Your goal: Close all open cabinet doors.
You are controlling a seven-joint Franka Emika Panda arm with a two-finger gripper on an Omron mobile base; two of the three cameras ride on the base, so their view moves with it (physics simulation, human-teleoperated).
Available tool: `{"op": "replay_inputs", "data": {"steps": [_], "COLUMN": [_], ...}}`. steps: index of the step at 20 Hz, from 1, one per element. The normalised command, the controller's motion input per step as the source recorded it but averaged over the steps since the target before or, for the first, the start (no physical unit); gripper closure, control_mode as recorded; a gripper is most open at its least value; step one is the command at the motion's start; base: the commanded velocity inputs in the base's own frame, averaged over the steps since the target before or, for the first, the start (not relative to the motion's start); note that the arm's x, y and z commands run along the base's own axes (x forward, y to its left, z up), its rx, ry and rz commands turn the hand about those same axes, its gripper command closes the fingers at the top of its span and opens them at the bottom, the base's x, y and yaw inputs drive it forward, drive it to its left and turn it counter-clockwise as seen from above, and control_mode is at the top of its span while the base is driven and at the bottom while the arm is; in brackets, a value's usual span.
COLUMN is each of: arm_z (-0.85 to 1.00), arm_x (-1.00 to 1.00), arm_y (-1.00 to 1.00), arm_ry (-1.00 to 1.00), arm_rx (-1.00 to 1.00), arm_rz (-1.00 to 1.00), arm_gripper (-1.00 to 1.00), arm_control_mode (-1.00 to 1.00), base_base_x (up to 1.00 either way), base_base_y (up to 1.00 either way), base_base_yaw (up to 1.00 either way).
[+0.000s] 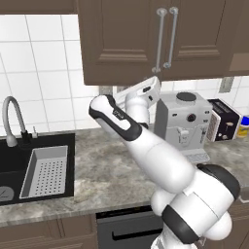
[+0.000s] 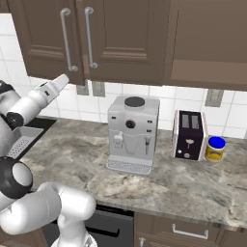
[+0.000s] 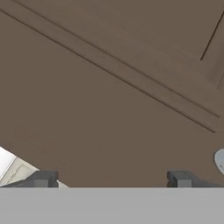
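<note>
Above the grey marbled stone counter (image 1: 112, 170), going left to right: the black sink with its perforated grey drainer tray (image 1: 44, 171) lies at far left, then the two tall dark brown wooden wall-cabinet doors (image 1: 121, 39) with recessed panels, their long silver bar handles (image 2: 77, 38) side by side at the centre seam. Only the right door appears flush with the cabinet front in the two base views; the left door still stands slightly open. The robot's two-finger gripper (image 3: 111, 179) is raised just below the doors' bottom edge, close to the wood panel; its dark fingertips (image 3: 41, 179) stand wide apart with nothing between them. Further right: silver coffee machine (image 2: 132, 132), black toaster (image 2: 189, 134), yellow blue-lidded jar (image 2: 215, 148). Judgement: this pair is not done, the left door still needs closing; other cabinets beyond these views unverified.
</note>
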Motion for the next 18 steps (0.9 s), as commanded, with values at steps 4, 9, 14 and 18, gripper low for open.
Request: {"op": "replay_inputs", "data": {"steps": [4, 9, 14, 18], "arm_z": [0.04, 0.09, 0.12, 0.11], "arm_x": [0.31, 0.35, 0.34, 0.30], "arm_y": [-0.08, -0.09, -0.04, 0.00], "arm_ry": [0.00, 0.00, 0.00, 0.00], "arm_rx": [0.13, 0.14, 0.12, 0.09], "arm_rz": [0.00, 0.00, 0.00, 0.00], "arm_gripper": [-1.00, -1.00, -1.00, -1.00], "arm_control_mode": [-1.00, -1.00, -1.00, -1.00], "base_base_x": [0.00, 0.00, 0.00, 0.00], "base_base_y": [0.00, 0.00, 0.00, 0.00], "base_base_yaw": [0.00, 0.00, 0.00, 0.00]}}
